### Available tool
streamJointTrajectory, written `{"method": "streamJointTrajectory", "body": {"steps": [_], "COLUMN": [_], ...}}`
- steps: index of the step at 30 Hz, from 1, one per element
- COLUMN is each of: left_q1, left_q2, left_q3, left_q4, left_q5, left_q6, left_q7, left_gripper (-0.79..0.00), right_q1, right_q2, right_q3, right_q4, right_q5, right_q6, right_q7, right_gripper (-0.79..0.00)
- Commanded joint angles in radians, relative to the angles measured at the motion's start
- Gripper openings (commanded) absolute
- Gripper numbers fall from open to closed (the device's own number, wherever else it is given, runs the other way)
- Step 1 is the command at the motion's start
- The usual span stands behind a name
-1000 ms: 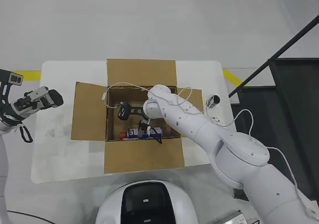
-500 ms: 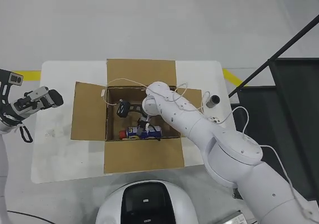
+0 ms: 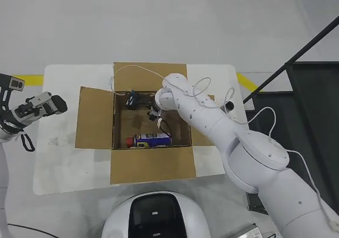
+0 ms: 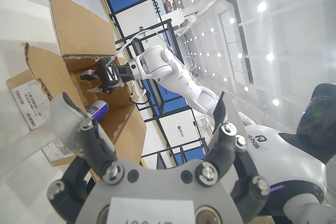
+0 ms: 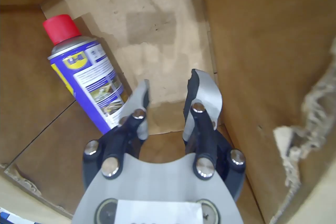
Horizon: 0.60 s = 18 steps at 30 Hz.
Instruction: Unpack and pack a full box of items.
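R claw [image 5: 169,80] open, empty, down in box [image 3: 95,125] beside can [image 5: 86,70], now lifting away from it. L claw [image 4: 143,104] wide, parked clear.

There is one white table [image 3: 62,160] and one open cardboard box [image 3: 95,125] on it. One spray can [image 3: 151,140] lies inside the box along its near wall. There are two grippers: the left gripper [image 3: 59,106] over the table's left edge, and the right gripper [image 3: 131,100] at the box's far side.

White glossy arm [image 3: 217,125] w/ thin white cable [image 3: 134,67], black pincer [image 5: 168,86], grey fingers [image 5: 208,93], silver screws [image 5: 110,166]
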Motion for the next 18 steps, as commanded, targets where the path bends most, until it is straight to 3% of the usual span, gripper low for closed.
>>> {"method": "streamJointTrajectory", "body": {"steps": [1, 2, 9, 15, 18], "left_q1": [0.0, 0.0, 0.0, 0.0, 0.0], "left_q2": [0.0, 0.0, 0.0, 0.0, 0.0], "left_q3": [0.0, 0.0, 0.0, 0.0, 0.0], "left_q4": [0.0, 0.0, 0.0, 0.0, 0.0], "left_q5": [0.0, 0.0, 0.0, 0.0, 0.0], "left_q6": [0.0, 0.0, 0.0, 0.0, 0.0], "left_q7": [0.0, 0.0, 0.0, 0.0, 0.0], "left_gripper": [0.0, 0.0, 0.0, 0.0, 0.0], "right_q1": [-0.002, -0.003, -0.033, -0.097, -0.097], "right_q2": [0.014, 0.023, 0.103, 0.174, 0.174], "right_q3": [0.016, 0.025, 0.112, 0.187, 0.187], "right_q4": [-0.022, -0.036, -0.165, -0.326, -0.326], "right_q5": [0.004, 0.007, 0.046, 0.072, 0.072], "right_q6": [-0.014, -0.025, -0.155, -0.173, -0.173], "right_q7": [0.003, 0.006, 0.056, 0.165, 0.165], "right_gripper": [-0.416, 0.0, 0.0, 0.0, 0.0]}}
